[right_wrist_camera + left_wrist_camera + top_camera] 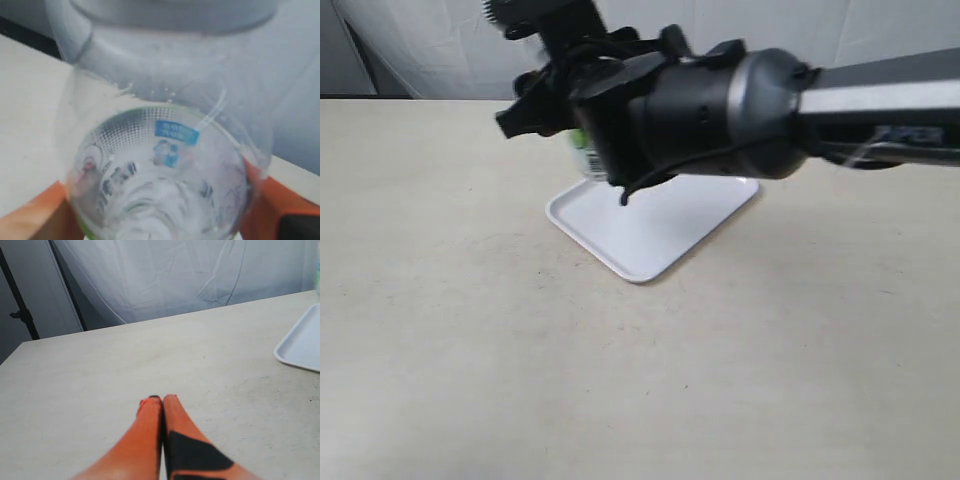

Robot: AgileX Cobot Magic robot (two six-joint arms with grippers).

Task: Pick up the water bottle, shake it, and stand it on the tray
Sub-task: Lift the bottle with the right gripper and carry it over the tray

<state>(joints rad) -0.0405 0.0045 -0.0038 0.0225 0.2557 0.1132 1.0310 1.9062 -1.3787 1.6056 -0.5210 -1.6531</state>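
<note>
My right gripper (160,200) is shut on the water bottle (165,170), whose clear body with its white label and small blue patch fills the right wrist view between the orange fingers (35,215). In the exterior view the right arm reaches across from the right, held up over the table, and only a sliver of the bottle's green and white label (584,150) shows behind the black wrist. The white tray (650,225) lies flat on the table below it. My left gripper (162,399) is shut and empty, held up over bare table, with the tray's corner (302,342) off to one side.
The beige table (470,330) stretches wide in front of and left of the tray. A white cloth backdrop (190,275) hangs behind the table, and a dark stand (20,310) sits beside it.
</note>
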